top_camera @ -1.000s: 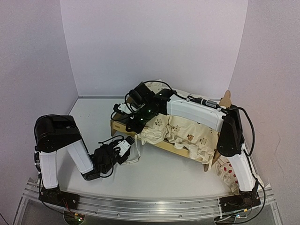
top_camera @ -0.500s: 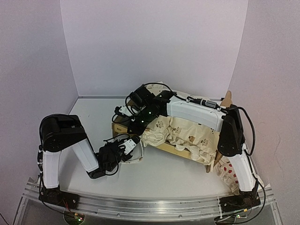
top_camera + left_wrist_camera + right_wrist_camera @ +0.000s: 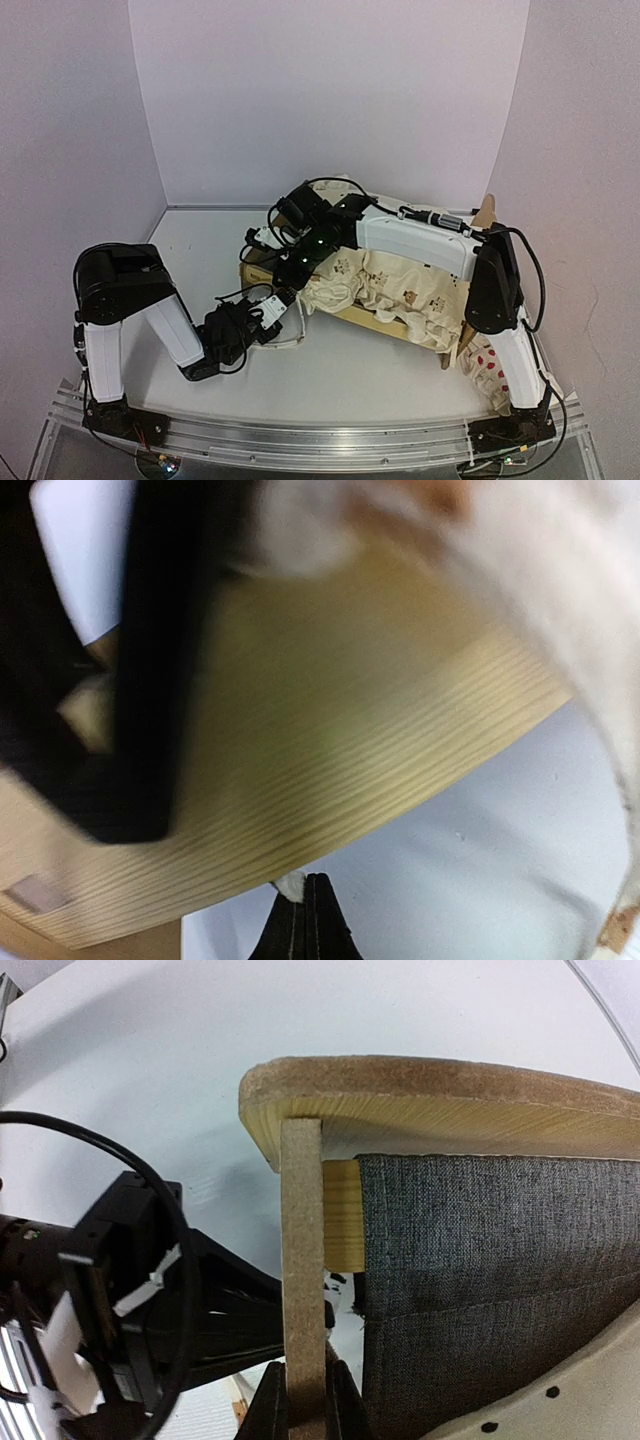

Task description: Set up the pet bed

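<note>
The pet bed [image 3: 380,320], a light plywood frame, sat on the white worktop [image 3: 200,250] right of centre. Its long axis ran slantwise, from a far-left end out to a near-right end beside the right arm's base. A curvy end board rose at the right end, partly cut off behind that arm. A cream animal-print cushion [image 3: 400,280] lay rumpled over the frame and hid most of the rails and base. In the right wrist view a patch of the dark grey base [image 3: 470,1260] showed beneath a curved board.

The right arm stretched across the bed to its far-left end. There the right gripper [image 3: 305,1405] had its jaws closed on either side of a thin upright plywood board of the bed, seen edge-on.

The left gripper [image 3: 288,302] sat low just beside the bed's near-left corner, its jaws fully closed. The left wrist view was badly blurred, filled by a wood panel. A scrap of white touched the closed fingertips [image 3: 318,920]; whether it was pinched could not be made out.

A white red-dotted pillow [image 3: 490,370] lay near the bed's right end, half hidden behind the right arm.
</note>
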You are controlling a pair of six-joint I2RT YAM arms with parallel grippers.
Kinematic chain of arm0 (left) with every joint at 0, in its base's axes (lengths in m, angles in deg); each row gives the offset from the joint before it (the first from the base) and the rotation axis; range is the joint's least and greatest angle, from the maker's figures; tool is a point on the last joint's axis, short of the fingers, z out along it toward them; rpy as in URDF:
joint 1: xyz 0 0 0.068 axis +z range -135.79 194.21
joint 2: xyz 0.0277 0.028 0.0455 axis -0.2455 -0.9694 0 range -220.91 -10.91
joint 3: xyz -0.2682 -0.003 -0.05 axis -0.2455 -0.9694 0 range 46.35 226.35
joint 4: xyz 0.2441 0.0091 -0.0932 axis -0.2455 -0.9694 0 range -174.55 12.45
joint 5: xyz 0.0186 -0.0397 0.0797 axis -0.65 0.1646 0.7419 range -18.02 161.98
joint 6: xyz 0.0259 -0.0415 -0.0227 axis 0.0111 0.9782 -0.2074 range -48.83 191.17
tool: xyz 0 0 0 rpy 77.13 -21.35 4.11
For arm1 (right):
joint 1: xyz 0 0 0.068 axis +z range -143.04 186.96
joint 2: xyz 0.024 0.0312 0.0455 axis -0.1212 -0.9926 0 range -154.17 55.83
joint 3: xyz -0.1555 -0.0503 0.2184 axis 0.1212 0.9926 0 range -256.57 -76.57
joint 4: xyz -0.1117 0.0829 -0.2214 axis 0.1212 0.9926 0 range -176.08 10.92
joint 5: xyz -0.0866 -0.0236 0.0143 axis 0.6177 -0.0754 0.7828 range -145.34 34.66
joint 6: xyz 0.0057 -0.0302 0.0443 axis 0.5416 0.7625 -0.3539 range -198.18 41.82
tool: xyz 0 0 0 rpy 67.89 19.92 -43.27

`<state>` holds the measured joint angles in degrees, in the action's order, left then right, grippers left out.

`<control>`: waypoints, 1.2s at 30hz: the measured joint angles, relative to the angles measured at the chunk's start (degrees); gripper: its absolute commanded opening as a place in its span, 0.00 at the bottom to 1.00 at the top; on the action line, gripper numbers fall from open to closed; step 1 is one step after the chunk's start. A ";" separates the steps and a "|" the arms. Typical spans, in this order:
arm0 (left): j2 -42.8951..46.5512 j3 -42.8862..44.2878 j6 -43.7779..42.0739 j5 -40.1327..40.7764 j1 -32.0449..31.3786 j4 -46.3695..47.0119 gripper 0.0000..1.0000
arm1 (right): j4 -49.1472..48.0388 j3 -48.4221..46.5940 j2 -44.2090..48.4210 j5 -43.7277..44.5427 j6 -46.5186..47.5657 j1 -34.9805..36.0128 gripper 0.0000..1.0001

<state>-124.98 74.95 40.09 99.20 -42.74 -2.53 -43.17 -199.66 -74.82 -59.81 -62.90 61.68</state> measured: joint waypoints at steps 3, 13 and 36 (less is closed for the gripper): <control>4.22 -2.15 1.67 -1.24 0.00 -0.68 0.00 | -0.04 0.00 0.00 0.25 -0.17 -0.04 0.00; 13.46 -6.59 9.06 -5.15 -0.43 -9.18 0.00 | -0.37 0.00 0.02 0.57 -1.02 -0.41 0.00; 31.02 -4.06 38.97 -8.01 -2.01 -50.50 0.00 | -0.71 -0.13 -5.31 0.08 -2.07 -1.29 0.01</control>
<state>-93.95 70.89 79.06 91.19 -44.75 -53.03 -43.88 -199.79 -80.13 -59.73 -64.97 60.39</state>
